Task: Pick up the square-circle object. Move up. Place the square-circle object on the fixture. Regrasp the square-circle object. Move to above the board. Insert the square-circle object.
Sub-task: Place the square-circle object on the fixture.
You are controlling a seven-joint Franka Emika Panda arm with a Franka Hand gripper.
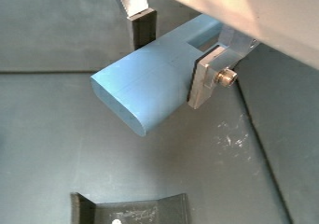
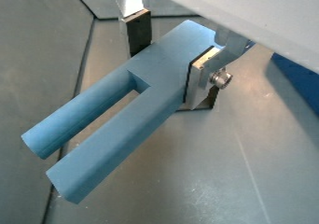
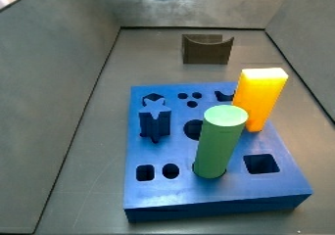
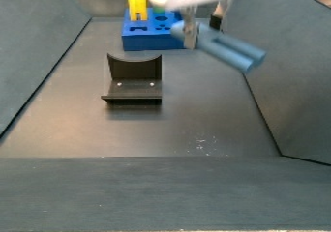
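Note:
My gripper [image 1: 174,55] is shut on the square-circle object [image 1: 144,88], a pale blue bar. In a wrist view the square-circle object [image 2: 112,125] splits into two prongs, one rounded and one square, pointing away from the gripper [image 2: 171,55]. In a side view the gripper [image 4: 195,28] holds the square-circle object [image 4: 233,50] in the air, slanting downward, to the right of the fixture [image 4: 134,78] and above the floor. The dark fixture [image 3: 206,48] stands behind the blue board [image 3: 170,195]. The fixture [image 1: 131,209] also shows below the bar in a wrist view.
A tall green cylinder [image 3: 218,141] and an orange-yellow block [image 3: 260,97] stand upright on the board. Sloping grey walls [image 3: 66,72] enclose the floor. The board [image 4: 149,33] lies at the far end behind the fixture in a side view.

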